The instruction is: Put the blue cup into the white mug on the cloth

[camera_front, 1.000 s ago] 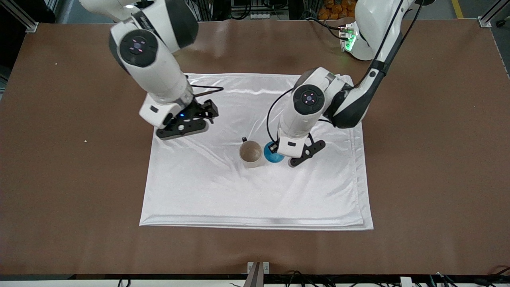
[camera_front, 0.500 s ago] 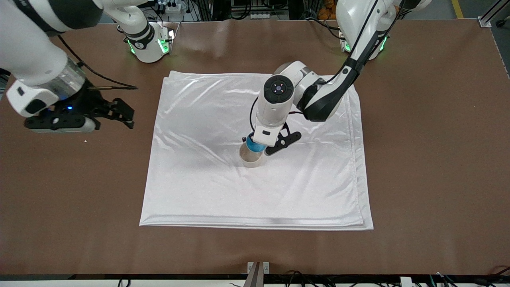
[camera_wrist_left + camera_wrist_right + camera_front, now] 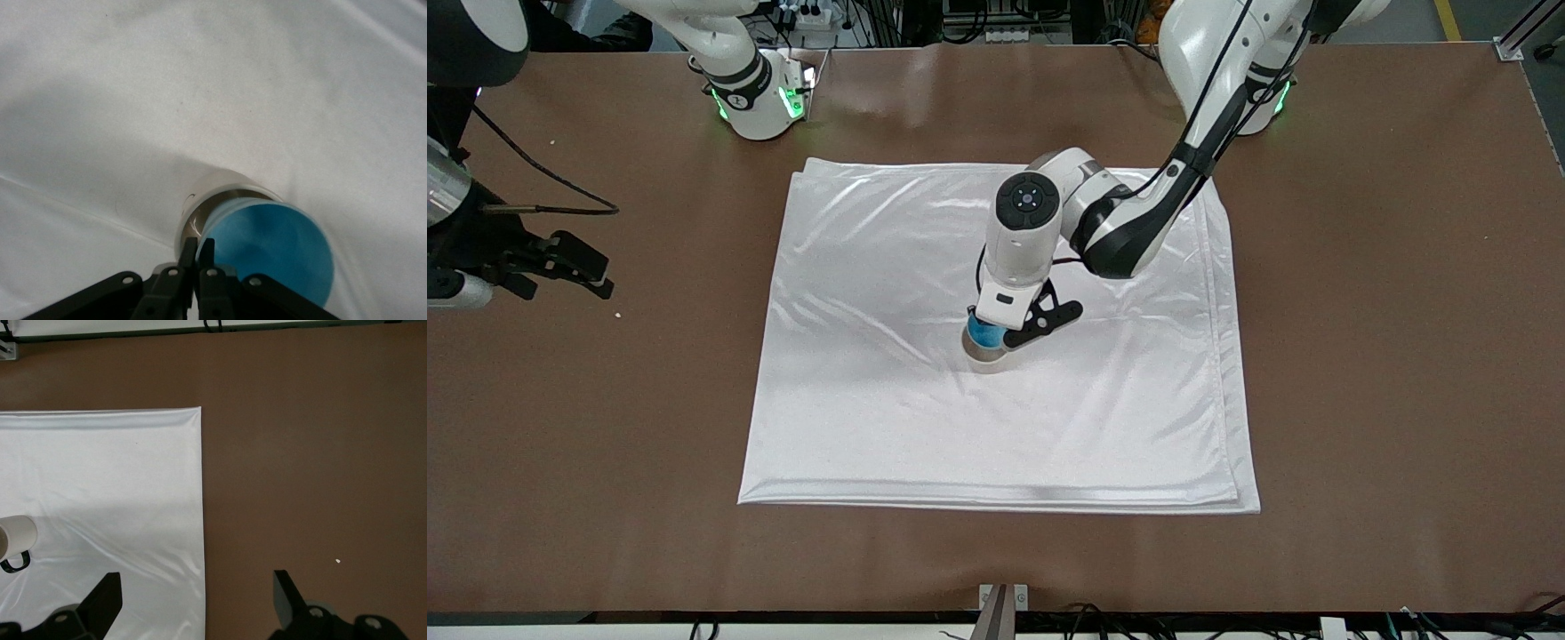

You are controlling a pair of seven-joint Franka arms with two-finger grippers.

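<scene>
the blue cup [image 3: 985,334] sits just below the middle of the front view, its lower part already sunk into the mouth of the white mug [image 3: 985,354], with the cup's rim standing above the mug's rim. in the left wrist view the bright blue inside of the cup covers most, not all, of the mug's opening, so the mug holds the cup and nothing else shows inside either. the left gripper [image 3: 199,252] is pinched together on the cup's rim, so the placing looks nearly done; what seems left is to let go and lift clear. the mug stands upright on the cloth [image 3: 871,418], near the cloth's centre. the right gripper [image 3: 193,593] waits at the left edge of the front view over bare brown table [image 3: 1405,356], its fingers spread apart and holding nothing.
</scene>
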